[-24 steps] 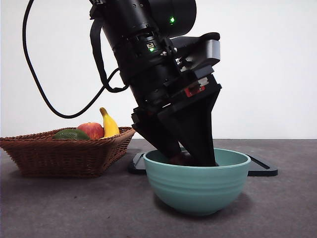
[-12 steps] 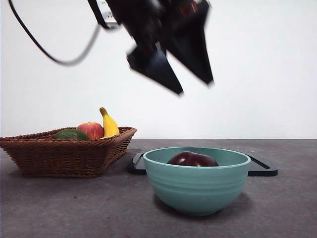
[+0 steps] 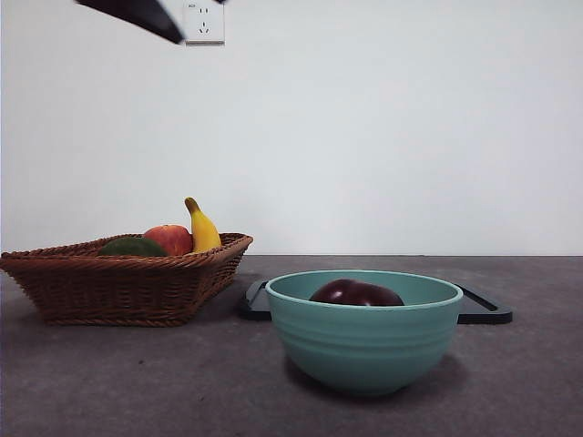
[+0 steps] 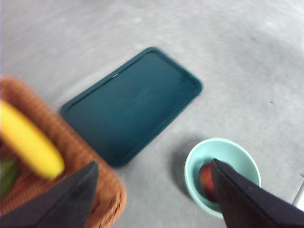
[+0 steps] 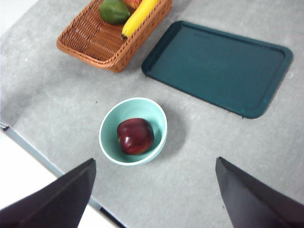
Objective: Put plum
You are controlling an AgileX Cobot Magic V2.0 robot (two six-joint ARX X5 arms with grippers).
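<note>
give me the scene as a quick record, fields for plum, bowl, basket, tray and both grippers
plum: plum lies inside the bowl, nothing holding it
bowl: teal bowl on the grey table, in front of the tray
basket: wicker basket beside the bowl, holding a banana, an apple and a green fruit
tray: dark tray, nothing on it
left gripper: left gripper open, high above the table, holding nothing
right gripper: right gripper open, high above the table, holding nothing
</note>
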